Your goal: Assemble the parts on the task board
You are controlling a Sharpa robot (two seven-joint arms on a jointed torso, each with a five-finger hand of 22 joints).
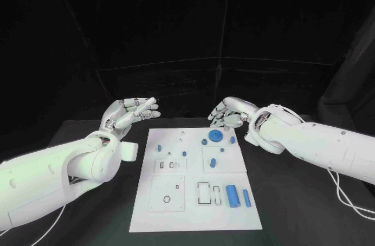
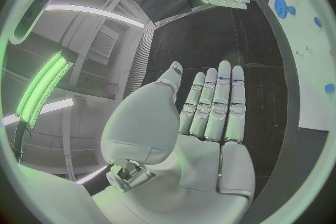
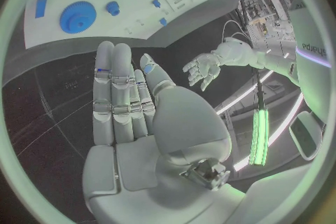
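Robot hand left (image 1: 131, 112) and robot hand right (image 1: 227, 114) hovered empty, fingers spread, beyond task board (image 1: 195, 213). Blue parts (image 1: 232, 194) lay unassembled on it. Judged: no grasp begun; next, reach to one part.

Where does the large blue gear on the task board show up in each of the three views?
Head view: the large blue gear lies near the task board's far edge, just before the right hand.
Left wrist view: gear on the board, beyond the left hand.
Right wrist view: gear beyond the fingertips.
Shared landmark: the white task board.
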